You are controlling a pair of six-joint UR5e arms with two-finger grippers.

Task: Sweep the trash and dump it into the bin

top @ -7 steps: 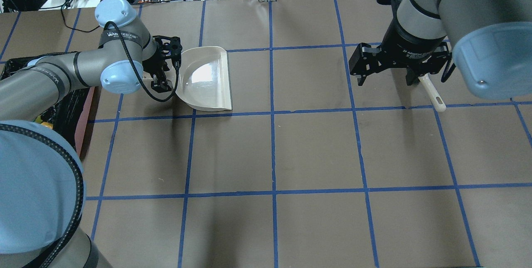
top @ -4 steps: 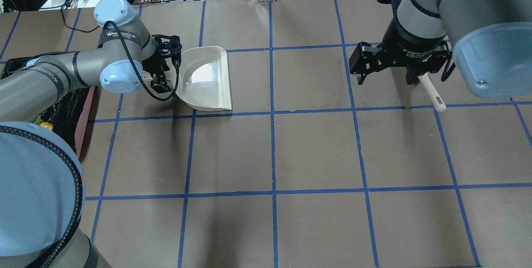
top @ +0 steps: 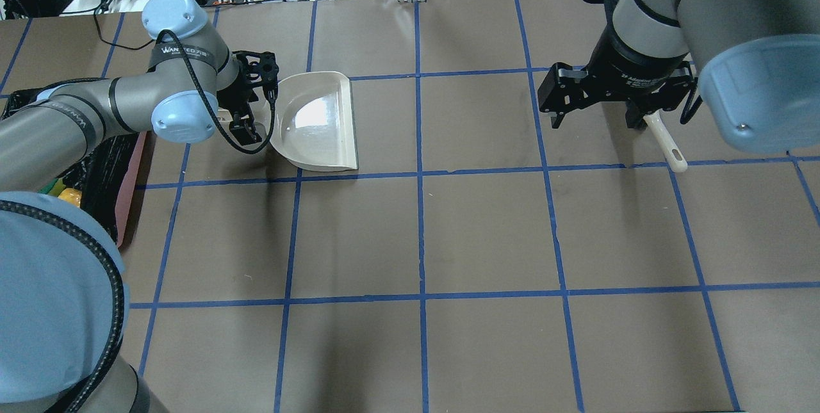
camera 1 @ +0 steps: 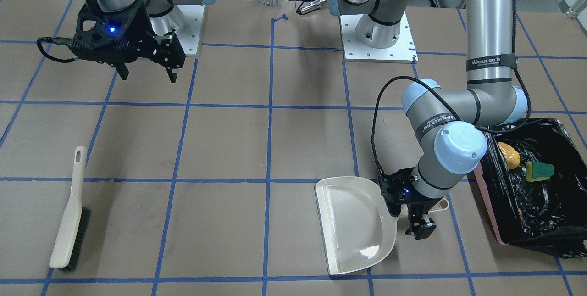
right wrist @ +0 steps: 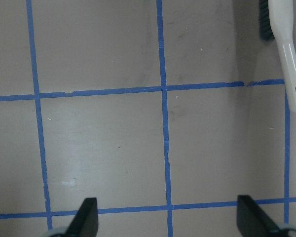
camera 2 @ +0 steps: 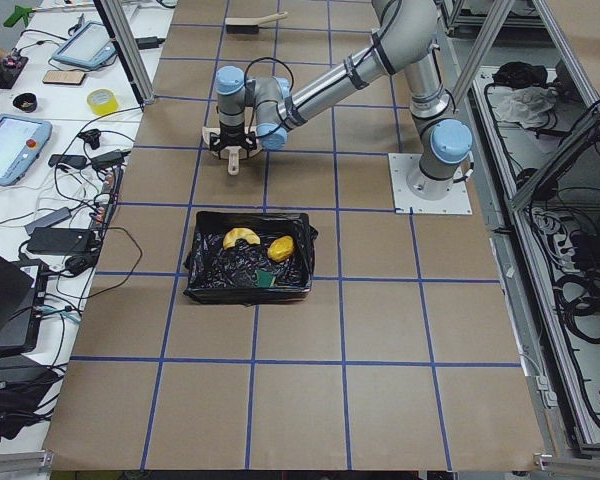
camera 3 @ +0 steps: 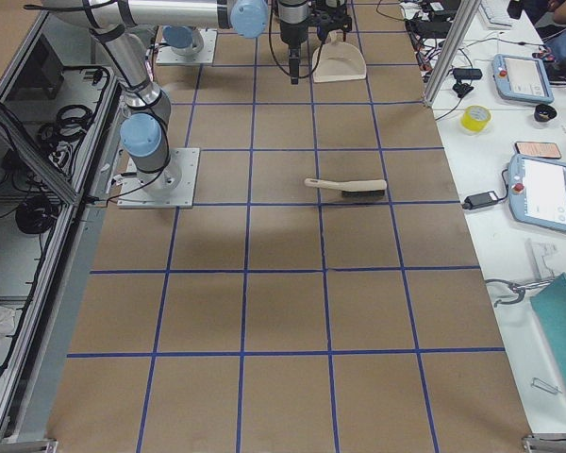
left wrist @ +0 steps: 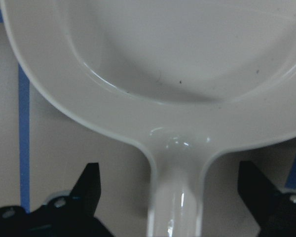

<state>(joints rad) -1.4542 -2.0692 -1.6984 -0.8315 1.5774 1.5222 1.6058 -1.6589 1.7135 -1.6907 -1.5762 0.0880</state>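
- Pink rectangular bin (camera 1: 487, 211) with a crinkled glossy black bag liner sits at my left end of the brown-paper bench (camera 1: 220, 149). Its long axis runs from my base side toward the far edge.
- Inside the bin: lumpy yellow-brown potato-like piece (camera 1: 508, 155), yellow-and-green sponge block (camera 1: 539, 171), curved tan croissant-like piece (camera 2: 242, 238).
- Beige glossy plastic dustpan (top: 320, 120) lies flat near the bin. Its handle points toward the bin and its straight mouth toward bench centre.
- Left arm: forearm is over the bench beside the bin and the wrist is bent down. The left end effector (top: 256, 104) is open, fingers straddling the dustpan handle with gaps on both sides.
- Right arm: wrist is vertical. The right end effector (camera 1: 148, 75) hangs above the bench, open and empty.
- Beige brush with dark bristles (camera 1: 69, 222) lies flat, well apart from the right end effector, its handle end toward my base.
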